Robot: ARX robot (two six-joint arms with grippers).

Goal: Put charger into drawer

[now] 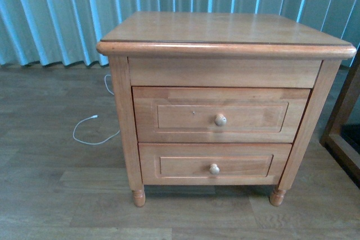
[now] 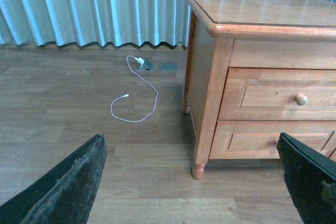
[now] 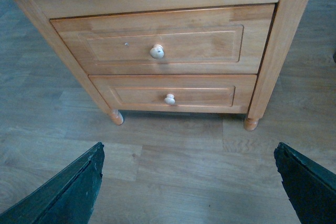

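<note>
The drawer (image 1: 185, 115) is the upper, taller one of a wooden nightstand (image 1: 225, 29); it is shut, and its round pale knob (image 1: 220, 120) faces me. It also shows in the left wrist view as the drawer (image 2: 273, 97) and in the right wrist view as the drawer (image 3: 189, 45). The charger is on the floor near the curtain in the left wrist view. My left gripper (image 2: 190, 137) hangs open over the floor, off the nightstand's front left leg. Facing the drawers from a distance, my right gripper (image 3: 189, 145) is open too. Neither holds anything, and neither arm appears in the front view.
A shorter lower drawer (image 1: 185, 166) sits shut beneath. A thin white cable (image 1: 93, 133) curls on the wooden floor left of the nightstand, running from a plug (image 2: 139, 61) near the curtain (image 1: 56, 9). Dark wooden furniture (image 1: 344, 122) stands at the right.
</note>
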